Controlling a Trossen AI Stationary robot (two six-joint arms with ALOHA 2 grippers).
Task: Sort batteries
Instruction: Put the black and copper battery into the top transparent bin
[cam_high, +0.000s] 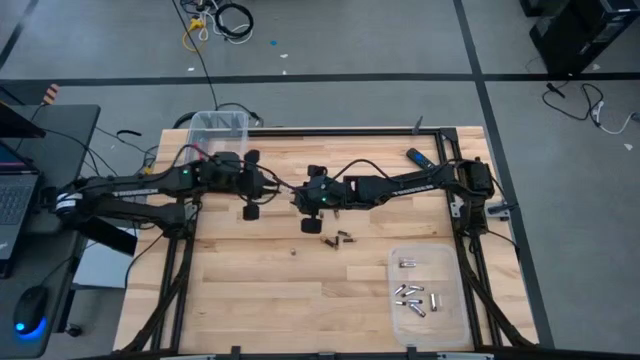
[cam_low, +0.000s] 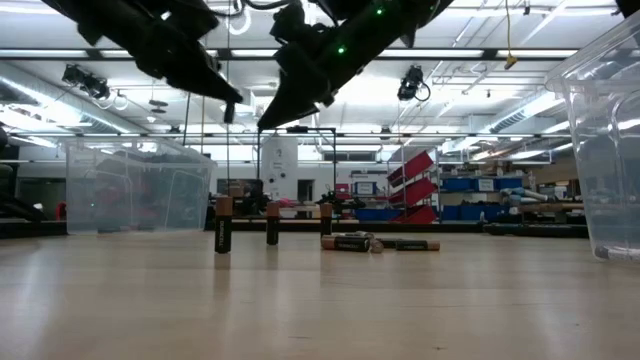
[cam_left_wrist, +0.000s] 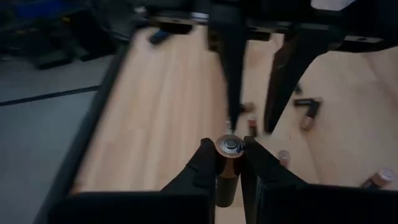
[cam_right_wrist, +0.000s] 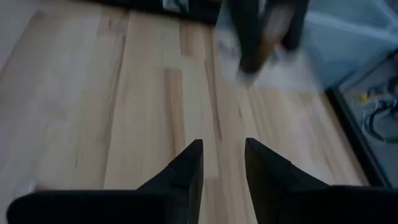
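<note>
Both dark arms reach in over the middle of the pale wooden table (cam_high: 250, 300), meeting near its centre. The left gripper (cam_left_wrist: 229, 163) has its two dark fingers clamped on a small copper-and-black cylindrical battery (cam_left_wrist: 227, 168), seen end-on from the left wrist camera with its silvery cap showing between the fingertips. From overhead, that left gripper (cam_high: 250, 190) hangs above the table's far-left half, in front of a clear plastic bin (cam_high: 218, 128) at the far edge.

The right gripper (cam_right_wrist: 221, 163) stands with its fingers parted and only bare wood between them; it holds nothing. Overhead it sits at table centre (cam_high: 312, 212), just across from the left one.

Loose cells lie scattered on the wood: a small cluster of dark batteries (cam_high: 338, 240) just in front of the right gripper, and one lone cell (cam_high: 293, 251) a little to their left. At table level, three of them stand upright (cam_low: 223, 224) in a row, with a few more lying flat (cam_low: 380, 243) beside them.

Near the front right, a clear shallow plastic tray (cam_high: 450, 300) holds a group of silvery batteries (cam_high: 412, 294). A black-and-blue bar (cam_high: 419, 158) lies by the far right edge, well apart from everything.
</note>
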